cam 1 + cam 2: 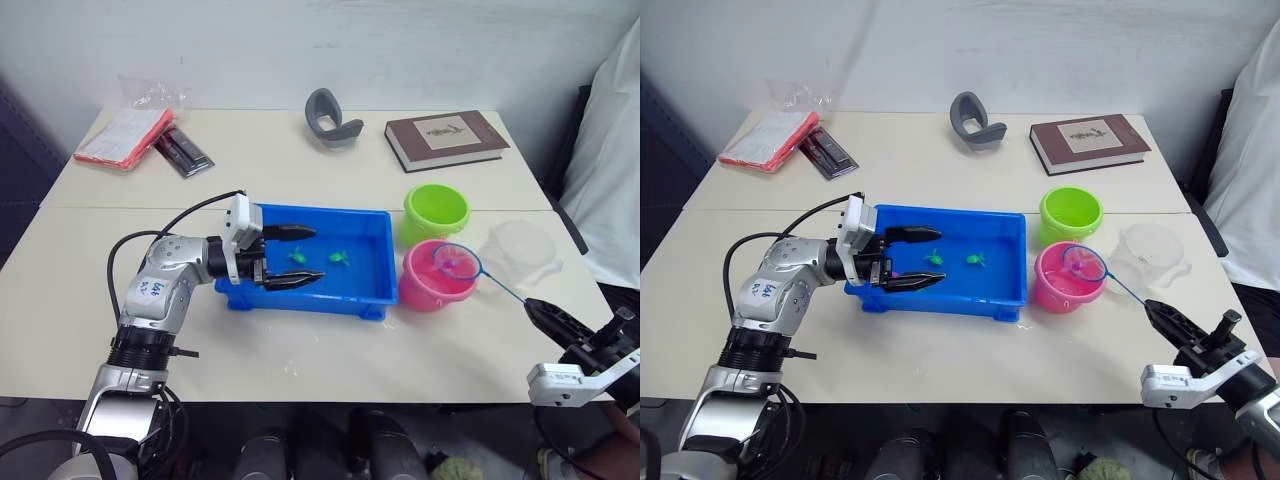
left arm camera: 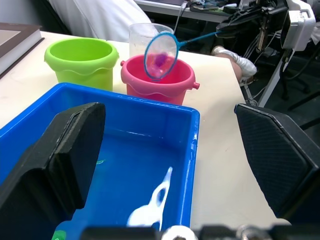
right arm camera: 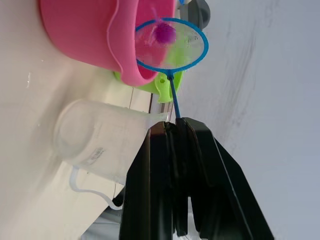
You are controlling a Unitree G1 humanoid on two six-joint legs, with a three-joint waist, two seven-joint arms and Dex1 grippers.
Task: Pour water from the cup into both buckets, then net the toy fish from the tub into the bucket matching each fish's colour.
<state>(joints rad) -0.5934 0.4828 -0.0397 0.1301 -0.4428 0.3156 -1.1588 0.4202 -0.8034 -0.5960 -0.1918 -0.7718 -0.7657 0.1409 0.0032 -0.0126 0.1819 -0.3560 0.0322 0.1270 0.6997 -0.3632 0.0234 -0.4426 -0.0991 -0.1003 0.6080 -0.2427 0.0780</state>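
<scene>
left eye view: my right gripper is clamped on the net handle — a pink fish sits in the hoop above the pink bucket. my left gripper hangs spread wide inside the tub — two green fish just beyond.

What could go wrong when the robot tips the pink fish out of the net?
The net hangs over the pink bucket's right side, not its middle, so the pink fish might drop on the table.

The right claw pinches only the end of the thin handle, so the net could wobble or twist.

The clear cup stands right beside the handle, and a swing might knock it.
</scene>
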